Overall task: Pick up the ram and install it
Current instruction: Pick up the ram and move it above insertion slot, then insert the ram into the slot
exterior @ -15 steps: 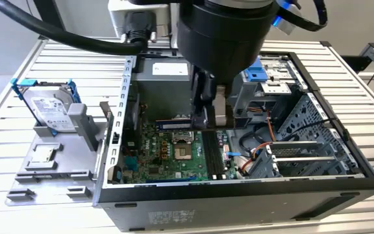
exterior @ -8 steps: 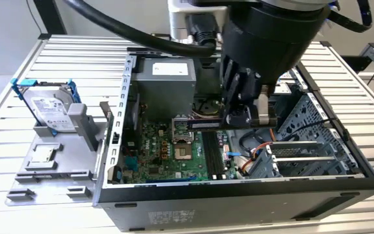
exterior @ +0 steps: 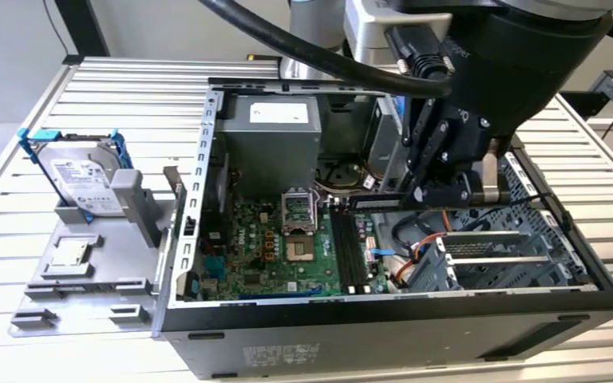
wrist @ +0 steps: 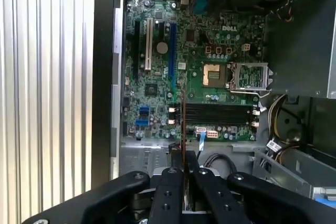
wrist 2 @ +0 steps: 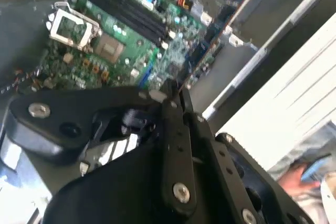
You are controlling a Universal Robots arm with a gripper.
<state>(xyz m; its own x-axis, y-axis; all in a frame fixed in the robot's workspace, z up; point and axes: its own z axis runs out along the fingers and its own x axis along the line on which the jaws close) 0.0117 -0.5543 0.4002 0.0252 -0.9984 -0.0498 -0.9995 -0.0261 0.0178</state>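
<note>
Arm (exterior: 498, 72) plunging from the far side into the open case (exterior: 392, 327) – wrist steep | gripper (exterior: 426, 191) clamped tight on the ram (exterior: 376, 203), the stick crosswise over the far end of the slots (wrist: 218, 114), unseated | drive cage (exterior: 498, 255) just beside on the exterior view's right – open board (exterior: 274, 247) on its left

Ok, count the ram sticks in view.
1: the ram, gripped edge-on in the end effector, over the motherboard near its black memory slots. Those slots look empty; another could be hidden elsewhere.
</note>
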